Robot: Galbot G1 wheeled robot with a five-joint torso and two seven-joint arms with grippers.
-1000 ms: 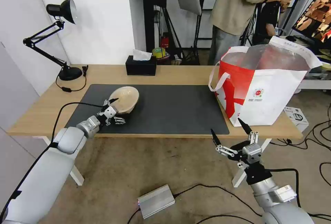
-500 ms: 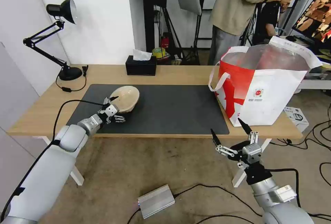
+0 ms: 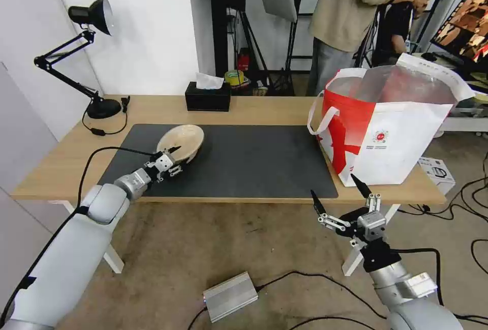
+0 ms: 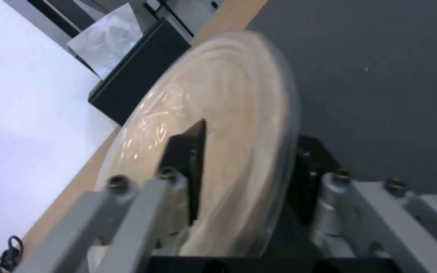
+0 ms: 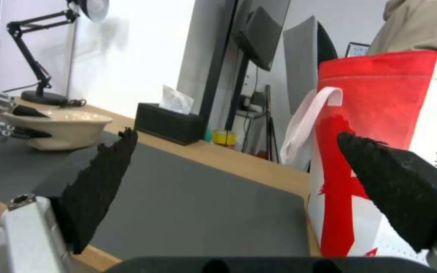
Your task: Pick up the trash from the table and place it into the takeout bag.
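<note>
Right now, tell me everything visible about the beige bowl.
The bowl is shallow, round and beige, with a smooth, slightly glossy inside that looks empty. It sits tilted at the left end of the grey mat, its near rim pinched by the left gripper, one finger inside, the other under the rim.

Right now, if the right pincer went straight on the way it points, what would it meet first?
Probably the table edge, with the mat just beyond. The right pincer hangs open below and in front of it, and the bag sits off to one side. Depth is hard to judge.
</note>
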